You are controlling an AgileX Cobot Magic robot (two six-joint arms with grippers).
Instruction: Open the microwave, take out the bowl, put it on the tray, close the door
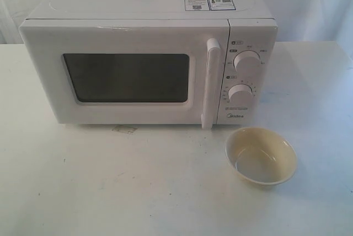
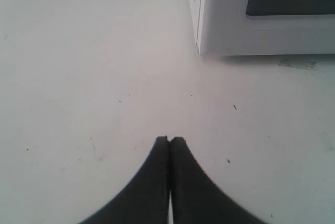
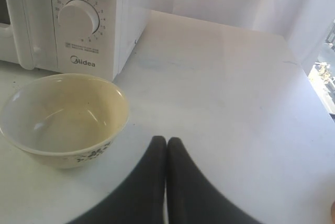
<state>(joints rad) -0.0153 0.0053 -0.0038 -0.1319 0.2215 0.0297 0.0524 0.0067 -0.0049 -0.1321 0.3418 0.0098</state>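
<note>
The white microwave [image 1: 149, 59] stands at the back of the white table, its door [image 1: 124, 76] shut, with a tall bar handle [image 1: 210, 84] beside the two knobs. The cream bowl [image 1: 261, 155] sits empty on the bare table in front of the control panel; in the right wrist view the bowl [image 3: 63, 119] lies just beside my right gripper [image 3: 167, 139], which is shut on nothing. My left gripper [image 2: 170, 139] is also shut and empty, hovering over the table off the microwave's [image 2: 261, 14] left front corner. Neither gripper shows in the exterior view. No tray is in view.
A white curtain hangs behind the table. A faint stain [image 1: 124, 129] marks the tabletop under the door. The table's far edge [image 3: 293, 51] runs to the right of the microwave.
</note>
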